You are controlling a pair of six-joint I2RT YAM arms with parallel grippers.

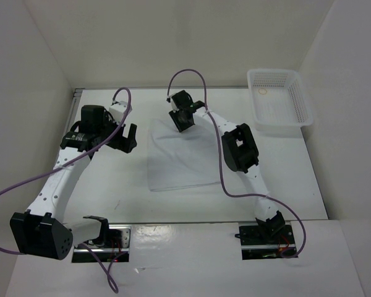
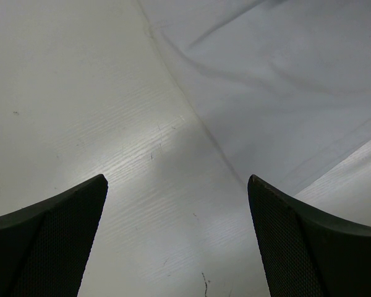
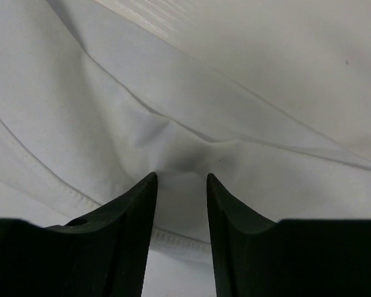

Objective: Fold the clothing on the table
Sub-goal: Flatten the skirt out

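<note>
Matte white table [image 1: 130, 198]; right end effector [image 3: 180, 177] closing over clothing [image 1: 182, 162] (left end effector [image 2: 177, 179] spread).

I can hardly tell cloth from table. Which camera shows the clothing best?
The top external view: the clothing lies spread out on the table. The left wrist view shows only its edge; the right wrist view, a fold under the right gripper.

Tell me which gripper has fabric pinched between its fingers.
Neither yet: the right gripper, at the far edge of the clothing, is still closing its fingers. The left gripper hangs wide open over bare table beside it.
</note>
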